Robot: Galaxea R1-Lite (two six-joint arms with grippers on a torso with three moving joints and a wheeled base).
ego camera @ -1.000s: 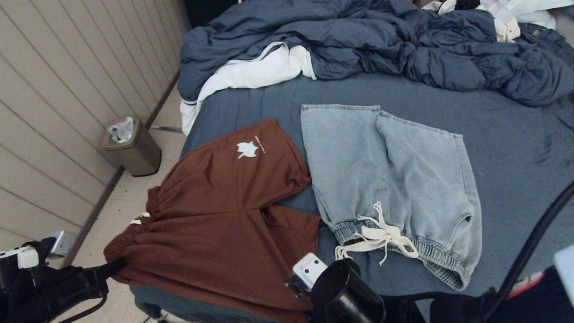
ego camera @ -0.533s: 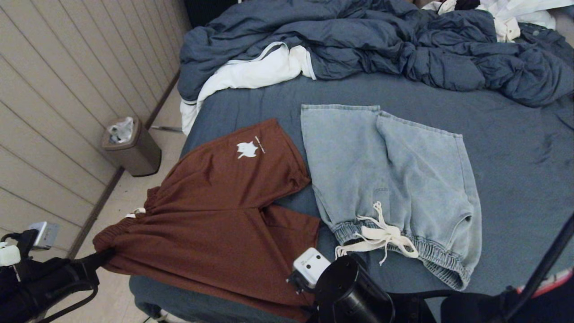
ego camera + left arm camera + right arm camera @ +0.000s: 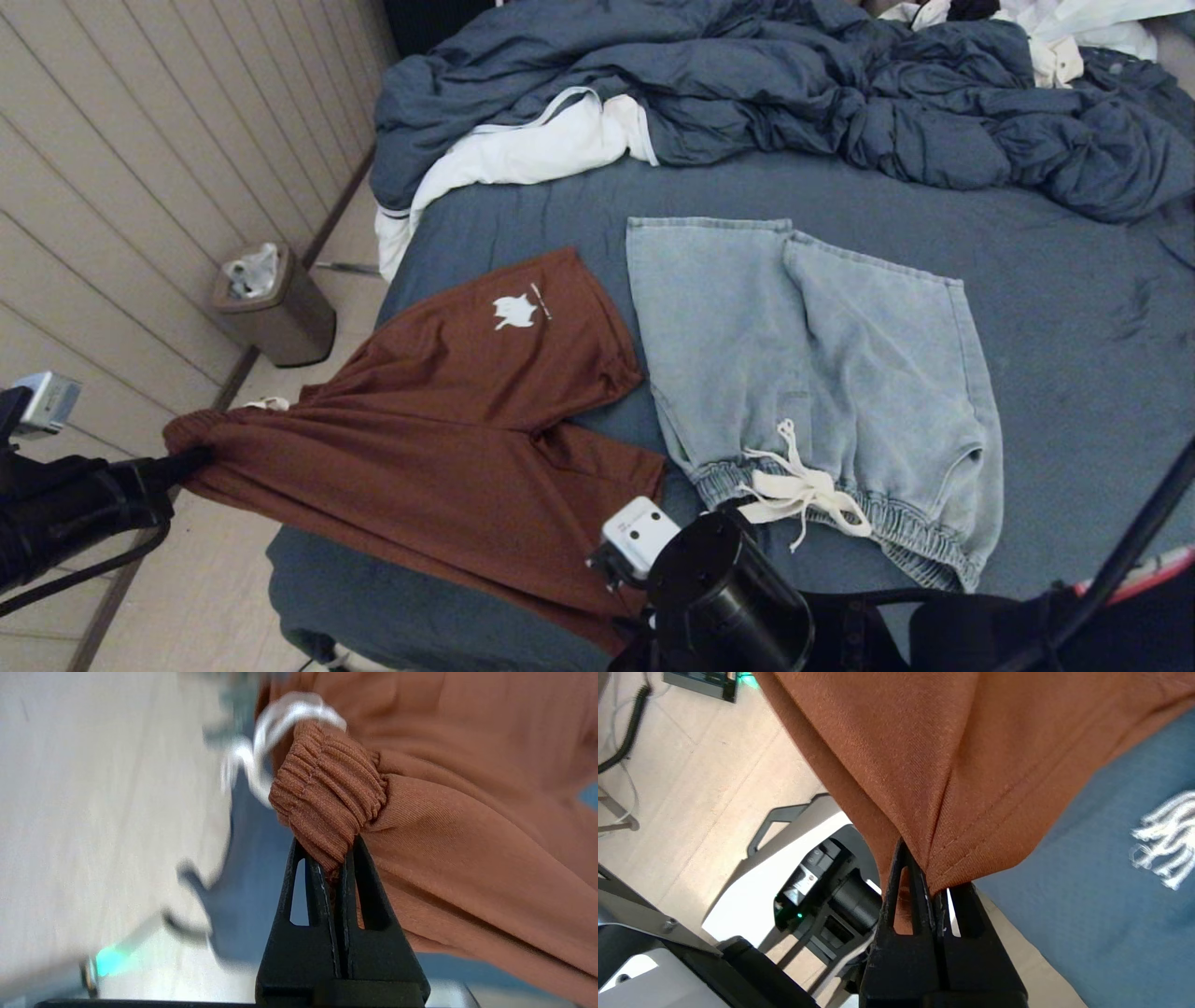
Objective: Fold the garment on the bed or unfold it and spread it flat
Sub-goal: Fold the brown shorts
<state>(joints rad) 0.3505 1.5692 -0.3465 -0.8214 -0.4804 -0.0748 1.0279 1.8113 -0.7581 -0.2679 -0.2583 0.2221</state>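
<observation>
Pulled further to the left and a little away from the bed (image 3: 523, 201) edge: the waistband corner of the rust-brown shorts (image 3: 448, 439), compared with a second ago. Clamped on that ribbed waistband (image 3: 327, 807) by the left claw (image 3: 191, 459), with both fingers pressed together on the fabric (clear in the left wrist view). Now hanging past the near-left edge of the mattress, over the floor, instead of lying on the sheet. Stretched taut as a result, with long folds running from the left grip.

Held at the near hem by the right claw (image 3: 934, 891), also closed tight on the brown cloth, low at the near edge and hardly moved.

Probably a spreading step: tension between both grips to open the garment before laying it flat. Still unfinished, since the waistband end of the shorts is off the mattress.

Untouched to the right: the light denim shorts (image 3: 822, 392). Far side covered by the rumpled duvet (image 3: 794, 84). On the floor by the wall, a small bin (image 3: 275, 313).
</observation>
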